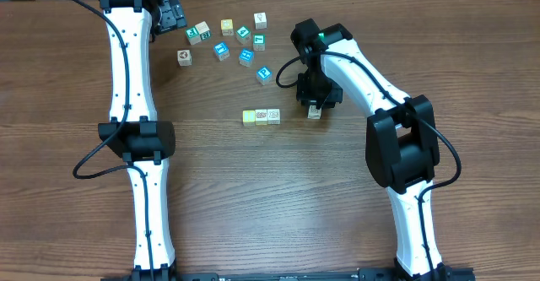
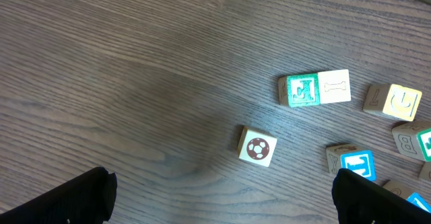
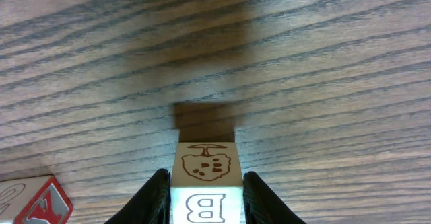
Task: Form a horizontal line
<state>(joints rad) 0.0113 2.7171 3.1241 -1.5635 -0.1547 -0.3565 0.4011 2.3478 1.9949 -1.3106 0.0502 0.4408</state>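
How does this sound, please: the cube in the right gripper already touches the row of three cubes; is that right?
Not quite: the cube in the right gripper lies apart from the row of three cubes, as the overhead view shows.

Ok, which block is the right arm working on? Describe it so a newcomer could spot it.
Find the short row of three blocks mid-table. To its right, across a gap, the right gripper clasps a cream block. Unlike its neighbours it sits between the fingers, showing a brown tree-like picture and a letter B.
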